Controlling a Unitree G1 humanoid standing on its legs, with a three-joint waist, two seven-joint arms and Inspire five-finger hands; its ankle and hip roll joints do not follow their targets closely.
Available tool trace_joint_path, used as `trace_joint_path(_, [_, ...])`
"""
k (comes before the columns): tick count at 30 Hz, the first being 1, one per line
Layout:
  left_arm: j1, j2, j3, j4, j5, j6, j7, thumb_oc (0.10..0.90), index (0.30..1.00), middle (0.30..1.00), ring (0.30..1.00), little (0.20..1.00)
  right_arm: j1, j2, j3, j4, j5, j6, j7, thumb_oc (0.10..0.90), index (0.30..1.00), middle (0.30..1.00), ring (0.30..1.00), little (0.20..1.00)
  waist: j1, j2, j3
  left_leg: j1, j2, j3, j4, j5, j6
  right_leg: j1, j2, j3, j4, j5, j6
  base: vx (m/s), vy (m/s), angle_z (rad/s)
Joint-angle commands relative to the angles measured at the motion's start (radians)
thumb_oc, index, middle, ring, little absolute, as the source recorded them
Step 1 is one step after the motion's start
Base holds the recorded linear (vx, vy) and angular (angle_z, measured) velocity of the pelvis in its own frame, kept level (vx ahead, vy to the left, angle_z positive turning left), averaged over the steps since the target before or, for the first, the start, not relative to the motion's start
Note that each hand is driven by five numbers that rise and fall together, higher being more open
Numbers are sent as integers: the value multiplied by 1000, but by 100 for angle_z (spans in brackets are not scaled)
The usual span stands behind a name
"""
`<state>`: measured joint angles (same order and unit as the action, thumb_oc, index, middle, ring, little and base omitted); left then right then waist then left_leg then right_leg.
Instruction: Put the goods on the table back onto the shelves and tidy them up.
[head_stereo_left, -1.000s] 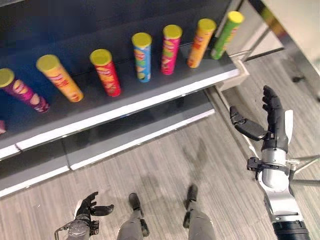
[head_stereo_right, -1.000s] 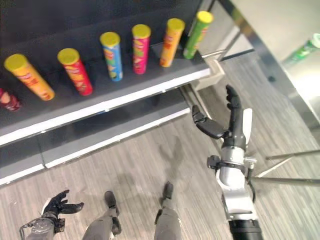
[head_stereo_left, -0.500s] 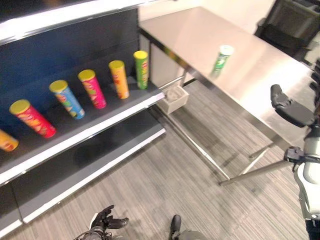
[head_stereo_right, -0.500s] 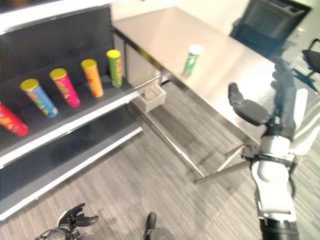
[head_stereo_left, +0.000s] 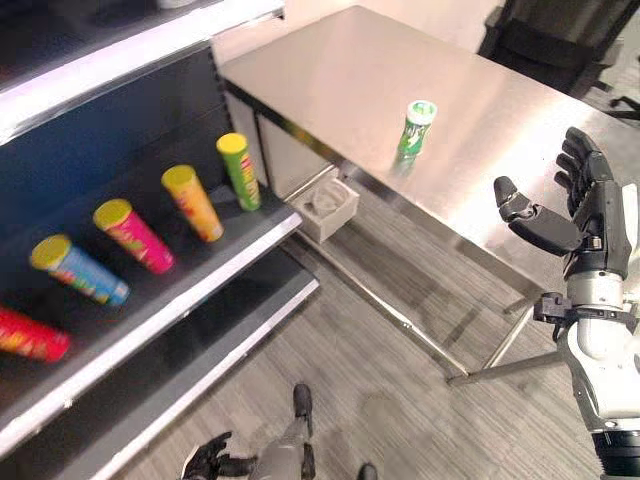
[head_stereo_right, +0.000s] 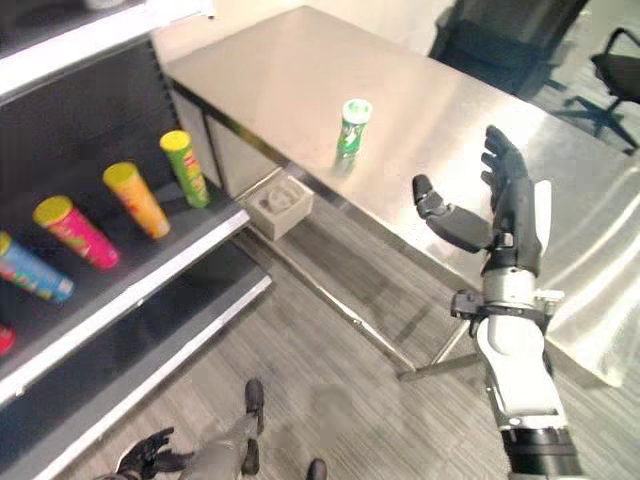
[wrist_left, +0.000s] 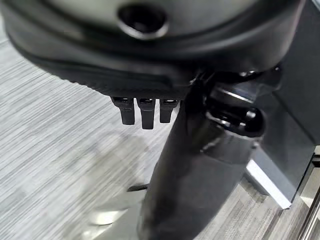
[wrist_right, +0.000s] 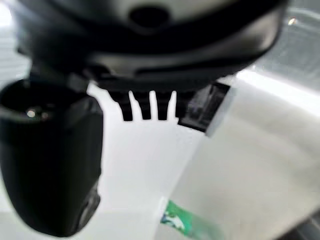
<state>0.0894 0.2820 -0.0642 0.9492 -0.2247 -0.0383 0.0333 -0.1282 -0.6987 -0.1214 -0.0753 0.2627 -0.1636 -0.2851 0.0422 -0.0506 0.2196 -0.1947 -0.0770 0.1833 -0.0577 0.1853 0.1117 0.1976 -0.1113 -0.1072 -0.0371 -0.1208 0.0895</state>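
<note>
Steel surface (head_stereo_left: 330, 70) carries one green can (head_stereo_left: 414, 128), upright. Right hand (head_stereo_left: 585, 215) hovers near it, fingers (head_stereo_left: 580, 165) apart, empty. Left hand (head_stereo_left: 205, 462) low by the floor, fingers loosely spread; shelf (head_stereo_left: 150, 300) holds at least seven cans.

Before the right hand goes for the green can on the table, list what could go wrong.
1. The green can stands upright and tall on the smooth metal table; a sideways bump from the open right hand could tip it and let it roll.
2. The hand is just above the table top, a short way from the can, so it could scrape the table as it reaches.
3. On the shelf, the cans stand close together; placing another could knock a neighbour.
</note>
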Motion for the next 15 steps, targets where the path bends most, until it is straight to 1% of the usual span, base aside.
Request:
trace_joint_path(1, [11, 37, -2, -43, 21, -35, 12, 800, 900, 900, 900, 900, -158, -64, -32, -51, -47, -67, 7, 800, 900, 900, 900, 900, 53, -7, -58, 33, 82, 18, -5, -74, -118, -118, 12, -2, 246, -2, 66, 410, 344, -23])
trace_joint_path(2, [5, 41, -7, -43, 21, -34, 13, 800, 900, 900, 900, 900, -161, -60, -36, -51, -64, -60, 9, 800, 900, 900, 900, 900, 40, -2, -45, 67, 76, 19, -10, -91, -101, -178, -9, -8, 374, 62, 92, 311, 323, -26])
trace_joint_path(3, [1, 54, -9, -52, 22, -35, 17, 800, 900, 900, 900, 900, -154, -49, -37, -41, -71, -63, 1, 800, 900, 900, 900, 900, 31, 5, -29, 97, 75, 17, -19, -109, -93, -237, -43, -24, 471, 113, 97, 202, 164, -3])
trace_joint_path(4, [-2, 59, -6, -63, 21, -36, 19, 800, 900, 900, 900, 900, -144, -43, -38, -40, -72, -60, 1, 800, 900, 900, 900, 900, 30, 13, -22, 109, 82, 14, -23, -122, -99, -282, -83, -54, 455, 117, 84, 239, 39, 38])
trace_joint_path(5, [-14, 60, -11, -57, 24, -41, 18, 800, 900, 900, 900, 900, -137, -45, -52, -34, -78, -59, 0, 800, 900, 900, 900, 900, 19, 26, -13, 120, 89, -8, -26, -133, -109, -325, -101, -68, 370, 103, 70, 315, -149, 69])
trace_joint_path(6, [-31, 56, -15, -42, 35, -46, 17, 800, 900, 900, 900, 900, -108, -40, -88, -32, -95, -55, -17, 800, 900, 900, 900, 900, -14, 23, -4, 138, 78, -38, -28, -154, -121, -353, -95, -39, 177, 146, 88, 291, -183, 73])
trace_joint_path(7, [-34, 54, -14, -37, 42, -47, 17, 800, 900, 900, 900, 900, -94, -33, -103, -34, -106, -53, -23, 800, 900, 900, 900, 900, -25, 20, -3, 147, 75, -47, -29, -162, -122, -356, -88, -18, 136, 168, 98, 192, -142, 91])
trace_joint_path(8, [-34, 55, -15, -36, 42, -47, 17, 800, 900, 900, 900, 900, -92, -32, -104, -36, -106, -53, -24, 800, 900, 900, 900, 900, -24, 21, -3, 148, 76, -47, -29, -163, -122, -352, -87, -18, 131, 171, 98, 152, -97, 94])
trace_joint_path(9, [-39, 54, -12, -32, 53, -50, 18, 800, 900, 900, 900, 900, -70, -25, -127, -40, -131, -51, -34, 800, 900, 900, 900, 900, -43, 16, 1, 165, 68, -64, -29, -176, -123, -376, -71, 30, 91, 206, 110, 165, -107, 107])
trace_joint_path(10, [-38, 55, -13, -27, 61, -48, 15, 800, 900, 900, 900, 900, -56, -22, -139, -46, -143, -49, -36, 800, 900, 900, 900, 900, -51, 10, -1, 175, 64, -73, -30, -187, -123, -376, -64, 50, 73, 212, 111, 229, -162, 103])
trace_joint_path(11, [-34, 55, -11, -23, 72, -50, 16, 800, 900, 900, 900, 900, -40, -20, -153, -56, -160, -46, -33, 800, 900, 900, 900, 900, -53, 0, -8, 187, 53, -82, -27, -194, -124, -348, -72, 53, 46, 227, 116, 167, -140, 141])
trace_joint_path(12, [-33, 52, -8, -21, 74, -53, 17, 800, 900, 900, 900, 900, -29, -23, -163, -67, -167, -46, -32, 800, 900, 900, 900, 900, -55, -3, -11, 192, 53, -87, -25, -196, -125, -337, -73, 57, 41, 233, 117, 169, -176, 102])
trace_joint_path(13, [-23, 47, -10, -25, 75, -53, 12, 800, 900, 900, 900, 900, -20, -30, -176, -80, -177, -44, -28, 800, 900, 900, 900, 900, -57, 2, -21, 196, 58, -89, -24, -198, -127, -325, -68, 53, 28, 235, 114, 161, -200, 66])
trace_joint_path(15, [-6, 31, -17, -29, 77, -53, 6, 800, 900, 900, 900, 900, -4, -30, -203, -116, -206, -46, -31, 800, 900, 900, 900, 900, -65, 16, -36, 197, 76, -93, -22, -199, -137, -299, -54, 40, 10, 223, 104, 153, -229, -13])
